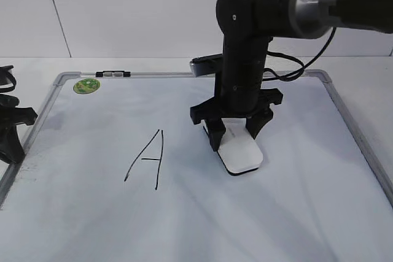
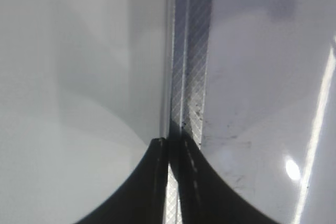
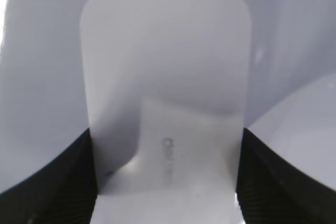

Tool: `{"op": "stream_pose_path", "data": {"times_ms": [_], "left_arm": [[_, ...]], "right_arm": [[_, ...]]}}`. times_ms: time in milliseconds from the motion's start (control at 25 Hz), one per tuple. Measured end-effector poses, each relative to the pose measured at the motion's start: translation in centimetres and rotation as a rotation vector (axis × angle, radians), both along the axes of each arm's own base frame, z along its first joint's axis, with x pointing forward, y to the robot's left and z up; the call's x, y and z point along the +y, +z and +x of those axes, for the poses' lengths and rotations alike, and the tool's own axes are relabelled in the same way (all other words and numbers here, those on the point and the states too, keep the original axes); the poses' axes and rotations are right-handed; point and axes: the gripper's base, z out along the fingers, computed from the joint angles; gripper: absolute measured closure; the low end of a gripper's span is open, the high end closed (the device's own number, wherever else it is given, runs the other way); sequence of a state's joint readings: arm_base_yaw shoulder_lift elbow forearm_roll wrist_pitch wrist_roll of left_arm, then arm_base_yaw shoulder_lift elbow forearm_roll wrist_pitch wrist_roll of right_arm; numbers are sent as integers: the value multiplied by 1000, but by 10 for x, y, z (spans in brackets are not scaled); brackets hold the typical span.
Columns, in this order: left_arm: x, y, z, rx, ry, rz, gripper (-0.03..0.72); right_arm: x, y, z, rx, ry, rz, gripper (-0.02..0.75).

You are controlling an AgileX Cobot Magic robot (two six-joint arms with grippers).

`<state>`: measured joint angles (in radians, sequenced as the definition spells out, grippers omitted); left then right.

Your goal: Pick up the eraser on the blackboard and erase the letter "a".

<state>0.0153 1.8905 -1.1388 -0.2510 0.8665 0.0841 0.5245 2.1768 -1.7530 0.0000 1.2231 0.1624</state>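
Jaws grip the eraser (image 1: 241,151) beside capital "A" (image 1: 147,159).

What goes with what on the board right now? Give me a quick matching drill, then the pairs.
1 eraser
2 capital A
3 green sticker
4 left gripper

a far left corner of the blackboard
b between the right gripper fingers
c at the board's left edge
d drawn left of the eraser

1-b, 2-d, 3-a, 4-c
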Motion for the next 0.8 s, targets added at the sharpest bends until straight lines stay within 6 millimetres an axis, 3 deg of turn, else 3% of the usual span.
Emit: {"op": "stream_pose_path", "data": {"times_ms": [520, 640, 800], "left_arm": [[0, 0, 0, -1, 0, 0, 656], [0, 0, 0, -1, 0, 0, 656], [0, 0, 0, -2, 0, 0, 656]], "right_arm": [[-17, 5, 8, -25, -32, -21, 186], [-22, 28, 6, -84, -39, -24, 186], [-34, 75, -2, -212, -64, -27, 186]]}}
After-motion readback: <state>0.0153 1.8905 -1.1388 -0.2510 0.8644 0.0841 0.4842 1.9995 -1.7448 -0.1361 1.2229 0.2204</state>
